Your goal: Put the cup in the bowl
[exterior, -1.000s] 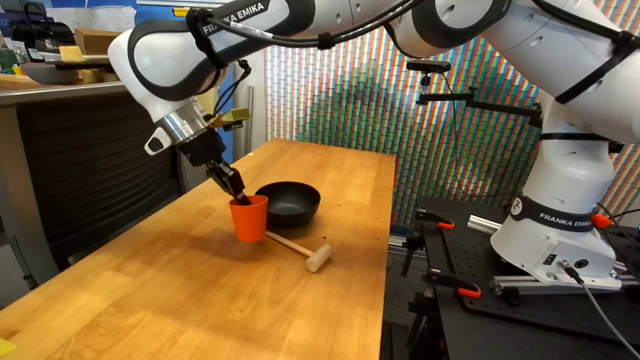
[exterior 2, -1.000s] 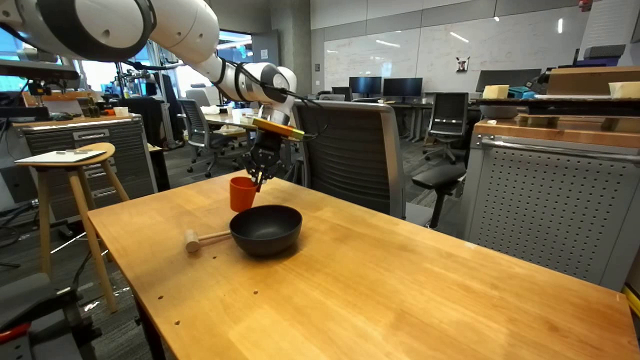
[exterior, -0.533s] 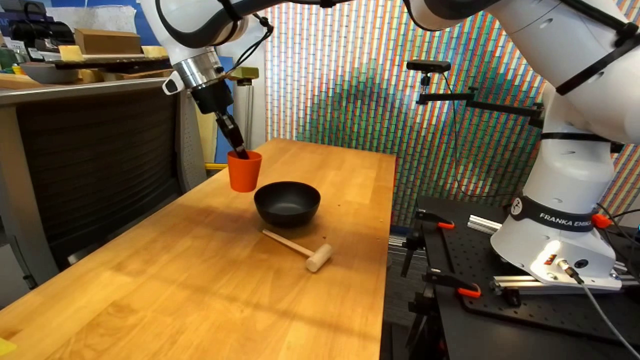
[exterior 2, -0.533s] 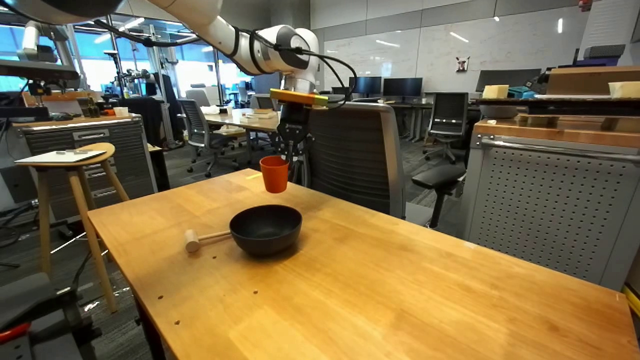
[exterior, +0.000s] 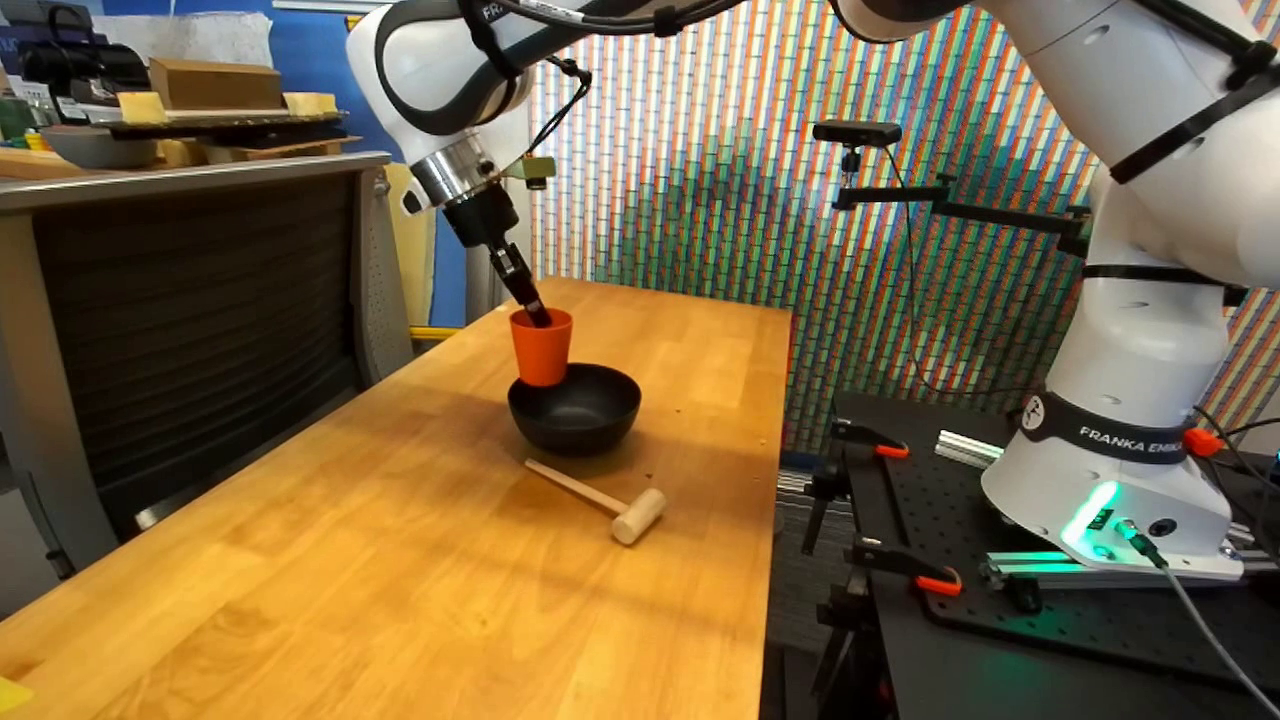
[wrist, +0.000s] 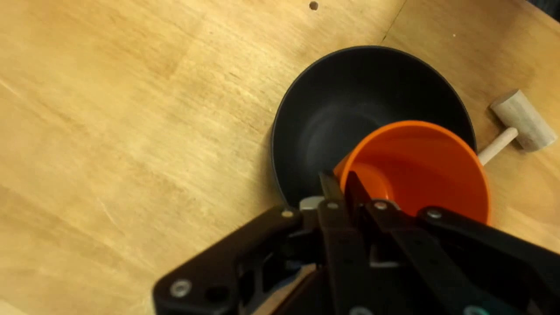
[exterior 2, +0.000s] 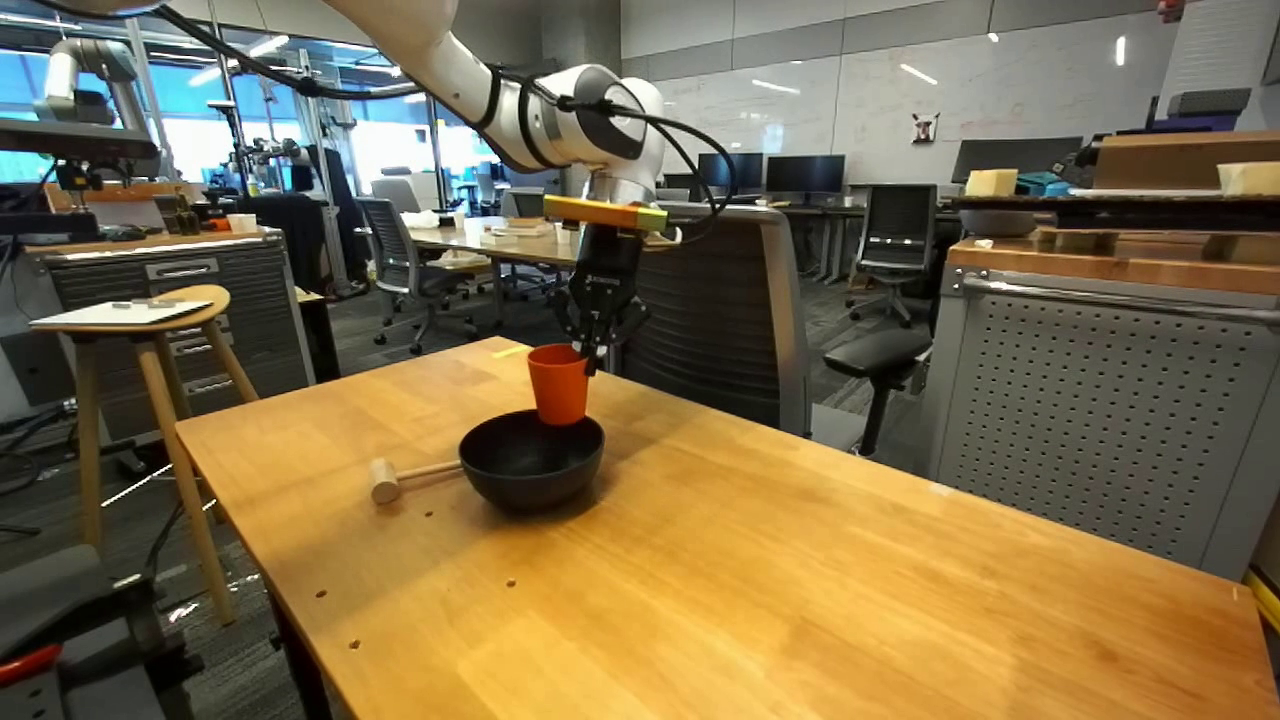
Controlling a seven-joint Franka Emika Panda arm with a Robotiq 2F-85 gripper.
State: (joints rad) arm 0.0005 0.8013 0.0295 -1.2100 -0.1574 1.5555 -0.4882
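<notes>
The orange-red cup (exterior: 541, 350) is held roughly upright by my gripper (exterior: 540, 318). In the wrist view, the fingers (wrist: 343, 177) are shut on the rim of the cup (wrist: 428, 162), one finger inside and one outside. The black bowl (exterior: 575, 430) stands on the table below. In both exterior views the cup's base overlaps the bowl's rim; the cup also shows in an exterior view (exterior 2: 559, 387) above the bowl (exterior 2: 530, 480). In the wrist view the cup covers part of the bowl (wrist: 367, 78). Whether the cup touches the bowl cannot be told.
A small wooden mallet (exterior: 605, 503) lies beside the bowl, its handle close to the bowl's base. A chair back (exterior 2: 700, 300) stands close to the table's edge. The table's wooden top (exterior 2: 800, 580) has a few small holes.
The gripper, still holding the cup by its rim, has risen and moved away from beside the mallet handle, then across and slightly down over the bowl. Bowl and mallet have not moved.
</notes>
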